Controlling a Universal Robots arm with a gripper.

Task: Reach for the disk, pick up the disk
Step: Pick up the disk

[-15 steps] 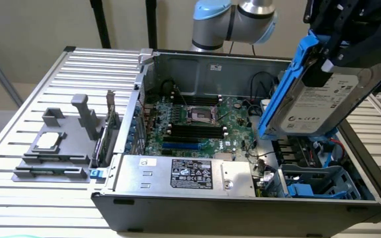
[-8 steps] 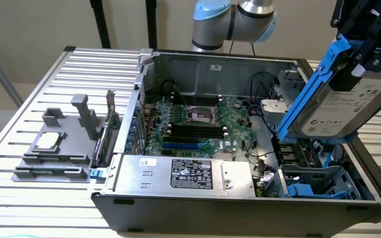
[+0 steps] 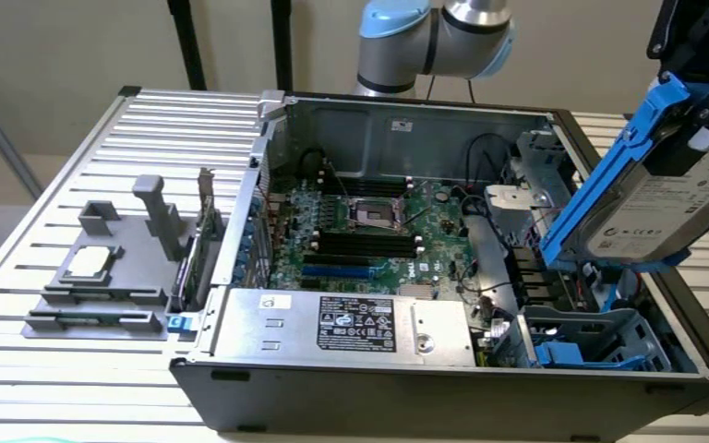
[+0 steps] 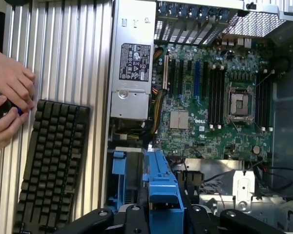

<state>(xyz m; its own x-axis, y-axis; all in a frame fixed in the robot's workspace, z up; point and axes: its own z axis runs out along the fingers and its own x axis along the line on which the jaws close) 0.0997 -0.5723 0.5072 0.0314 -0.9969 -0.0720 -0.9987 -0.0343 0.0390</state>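
Observation:
The disk [image 3: 660, 205] is a silver-grey drive with a white printed label and blue rails. It hangs tilted in the air above the open computer case's end at the exterior view's right. My gripper [image 3: 697, 120] is shut on its upper end, with the black fingers clamped over the blue rail. In the wrist view the disk's blue rail [image 4: 161, 183] runs out from between my gripper's [image 4: 162, 218] two black fingers [image 4: 133, 219], with the case interior below it.
The open computer case [image 3: 367, 378] holds a motherboard [image 3: 367, 231], a power supply [image 3: 342, 325] and a blue drive cage [image 3: 589, 346]. A grey fixture with a CPU chip [image 3: 93, 264] sits on the slatted table. A person's hands [image 4: 7, 100] rest by a black keyboard [image 4: 53, 161].

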